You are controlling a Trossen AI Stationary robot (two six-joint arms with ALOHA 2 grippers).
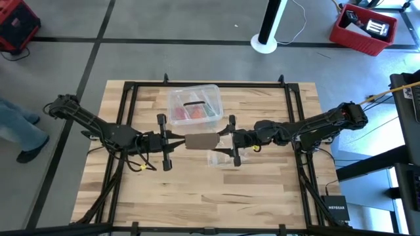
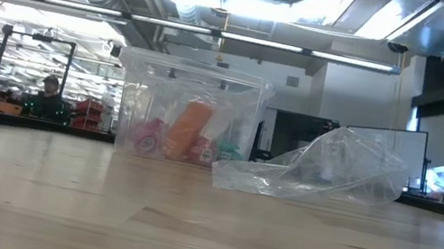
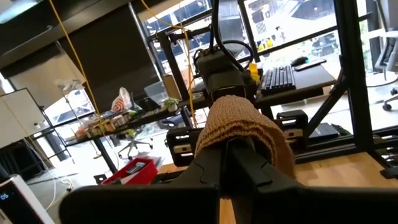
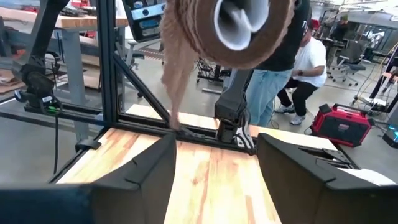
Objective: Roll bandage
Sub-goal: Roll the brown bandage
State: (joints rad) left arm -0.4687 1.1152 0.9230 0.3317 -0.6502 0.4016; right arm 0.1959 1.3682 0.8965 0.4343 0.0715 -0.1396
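Note:
The brown-tan bandage (image 1: 201,141) is mostly wound into a roll, held above the table's middle between my two grippers. My left gripper (image 1: 186,140) is shut on it from the table's left. In the left wrist view the roll (image 3: 242,124) covers the fingertips. My right gripper (image 1: 224,140) is open just right of the roll, touching nothing. In the right wrist view I see the roll (image 4: 252,37) end-on, with a loose tail (image 4: 177,81) hanging down from it, and my right gripper (image 4: 214,165) below it. Neither gripper nor the bandage shows in the low view. My left gripper holds the bandage roll's left end (image 3: 217,134), with its fingers level and coming from the table's left, along the roll's axis. The fabric lies over and around the fingers' free ends and hides them. The roll is lifted clear of the table, and its tail hangs slack.
A clear plastic box (image 1: 194,105) with red and coloured contents stands just beyond the grippers; it also shows in the low view (image 2: 189,111). A crinkled clear bag (image 1: 220,158) lies under the right gripper and shows in the low view (image 2: 323,172). People stand beyond the table.

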